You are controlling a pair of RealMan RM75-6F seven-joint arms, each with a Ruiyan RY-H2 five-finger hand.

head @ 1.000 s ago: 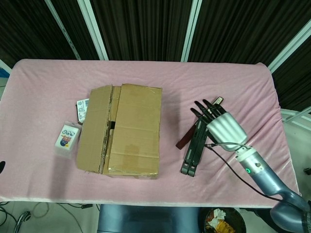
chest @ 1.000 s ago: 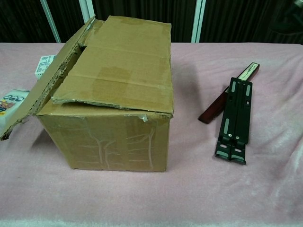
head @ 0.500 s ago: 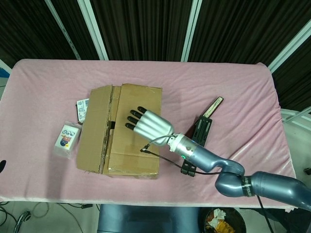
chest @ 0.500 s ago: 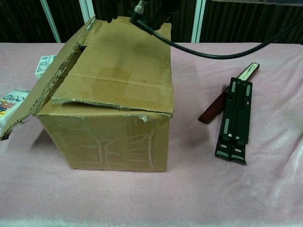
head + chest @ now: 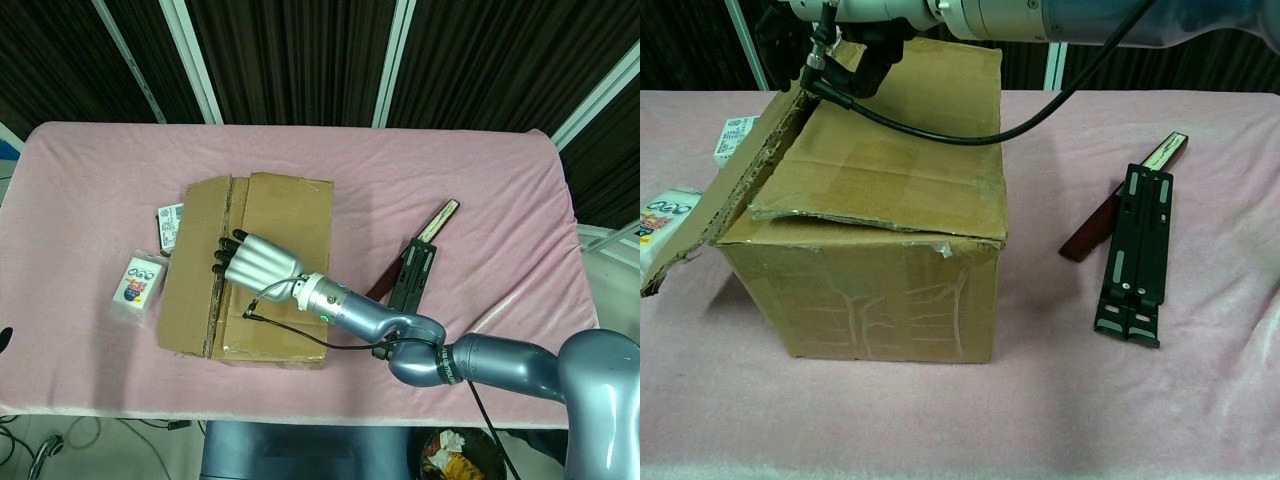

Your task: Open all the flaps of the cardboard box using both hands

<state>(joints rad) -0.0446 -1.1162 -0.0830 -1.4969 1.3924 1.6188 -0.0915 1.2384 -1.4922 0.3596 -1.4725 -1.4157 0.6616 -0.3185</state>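
A brown cardboard box (image 5: 290, 215) stands left of centre on the pink table. Its wide right flap (image 5: 900, 150) lies flat on top. Its narrow left flap (image 5: 745, 185) is torn along the edge and slopes outward, partly raised. My right hand (image 5: 257, 265) reaches in from the right over the box top, fingers close together and partly curled, fingertips (image 5: 225, 260) at the seam between the two flaps. The chest view shows the right hand (image 5: 835, 20) at the top edge, just above the far end of the seam. It holds nothing. My left hand is in neither view.
A black folding stand (image 5: 408, 285) and a red-brown strip (image 5: 438, 221) lie right of the box, under my right arm. A small printed pack (image 5: 137, 280) and a white box (image 5: 170, 224) lie against the box's left side. Dark curtains hang behind the table.
My right hand has swung left from above the black stand, across the box top, and now has its fingertips at the flap seam. The box and flaps have not moved.
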